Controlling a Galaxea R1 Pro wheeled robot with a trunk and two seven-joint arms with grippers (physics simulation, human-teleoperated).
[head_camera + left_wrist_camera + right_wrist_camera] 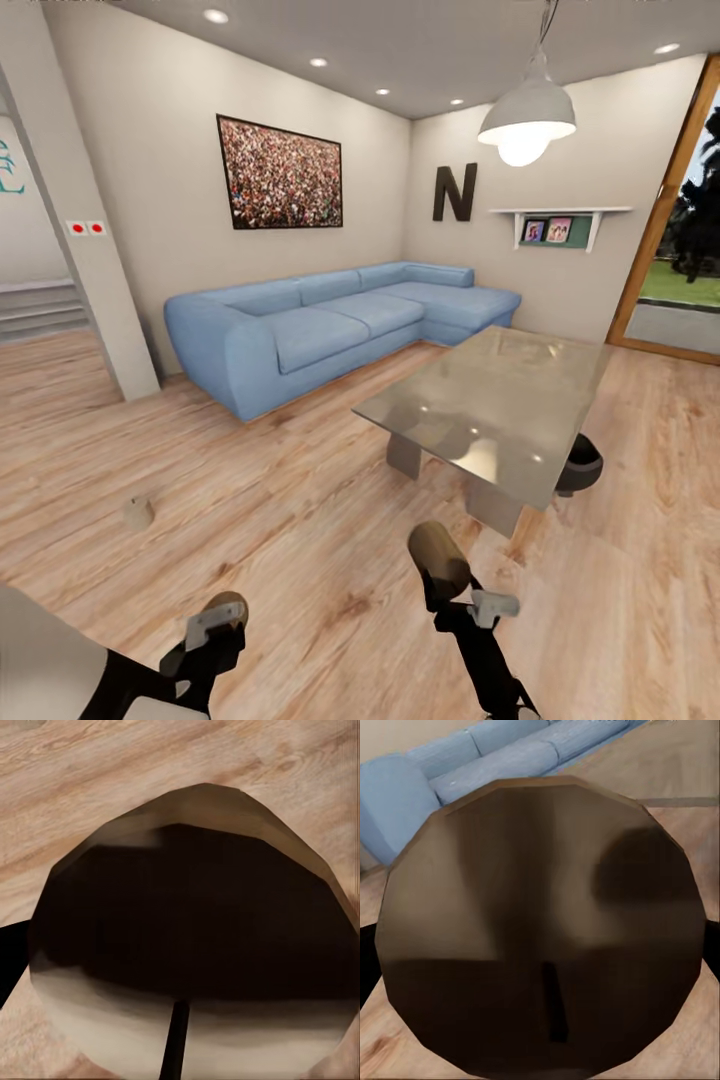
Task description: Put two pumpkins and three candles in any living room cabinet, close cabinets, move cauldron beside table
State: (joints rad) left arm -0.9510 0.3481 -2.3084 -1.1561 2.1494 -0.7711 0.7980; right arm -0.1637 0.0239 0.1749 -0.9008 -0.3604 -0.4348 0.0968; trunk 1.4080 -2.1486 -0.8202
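You are standing in the living room with 1 short tan-olive cylinder candle clamped in each gripper. The left gripper [215, 625] holds one candle [195, 937] low over the light wooden plank floor [300, 520], and in the left wrist view this candle is so close that you see its round end with a thin dark wick. The right gripper [470, 605] holds the second candle [438, 560], raised a little higher, near the front corner of the low rectangular coffee table with the glossy grey reflective top [490, 410]. In the right wrist view the round brown end of that candle covers most of the picture, with the long blue corner sofa [450, 765] behind it.

A third candle [138, 513] stands on the floor at the left, well apart from both arms. The small black round cauldron [580, 468] is on the floor just beside the far side edge of the table, so this part of the task looks already satisfied, as far as I can judge.

What is left, I think: put the 2 held candles in a cabinet, come back for the third candle, put the 2 pumpkins inside too if this is not done, and close every cabinet.
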